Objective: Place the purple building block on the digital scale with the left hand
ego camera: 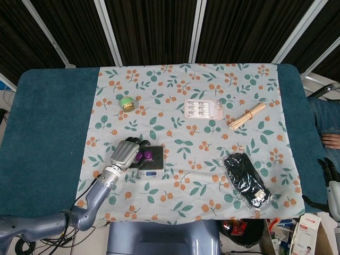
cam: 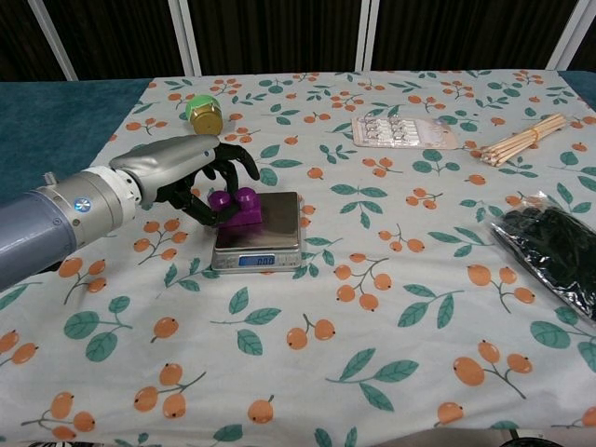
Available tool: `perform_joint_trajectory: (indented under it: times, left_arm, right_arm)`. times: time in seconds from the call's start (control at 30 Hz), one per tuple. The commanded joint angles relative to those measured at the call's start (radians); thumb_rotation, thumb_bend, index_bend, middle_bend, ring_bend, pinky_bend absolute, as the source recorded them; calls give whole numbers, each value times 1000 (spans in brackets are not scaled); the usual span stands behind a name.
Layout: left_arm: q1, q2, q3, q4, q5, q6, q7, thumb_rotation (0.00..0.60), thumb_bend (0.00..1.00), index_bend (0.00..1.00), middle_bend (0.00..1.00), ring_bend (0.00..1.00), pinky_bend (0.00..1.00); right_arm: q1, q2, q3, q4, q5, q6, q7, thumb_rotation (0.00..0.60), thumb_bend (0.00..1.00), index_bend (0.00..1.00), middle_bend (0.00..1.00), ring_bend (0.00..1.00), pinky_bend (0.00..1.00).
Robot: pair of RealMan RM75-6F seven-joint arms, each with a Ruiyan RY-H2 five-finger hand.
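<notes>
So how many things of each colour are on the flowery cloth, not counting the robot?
Purple: 1, the purple building block held by the left robot hand
Silver: 2, the digital scale and the pill pack
Green and gold: 1, the small jar
Tan: 1, the stick bundle
Black: 1, the bagged item
Total: 6
</notes>
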Motion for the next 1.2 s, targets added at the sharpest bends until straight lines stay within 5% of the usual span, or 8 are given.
perform_joint_trajectory:
  times: [0.03, 0.6, 1.0, 1.2]
  left_arm:
    - [-5, -11, -4, 12, 4, -1, -10, 600, 430, 287, 472, 234, 245]
    - [-10, -14, 4, 3, 50, 17, -22, 600, 58, 243, 304, 211, 223]
    - [17, 32, -12, -81, 144, 125, -105, 600, 63, 242, 279, 197, 220]
    - [82, 177, 13, -245, 246, 247, -133, 600, 78, 240, 269, 155, 169]
  right_arm:
    - [0, 0, 0, 0, 0, 0, 0, 600, 76, 41, 10, 171, 191]
    - [3, 0, -1, -1, 4, -7, -3, 600, 75, 41, 10, 171, 191]
    - [4, 1, -1, -2, 10, -13, -6, 600, 76, 41, 11, 171, 191]
    - [4, 1, -1, -3, 11, -11, -8, 600, 76, 40, 11, 171, 191]
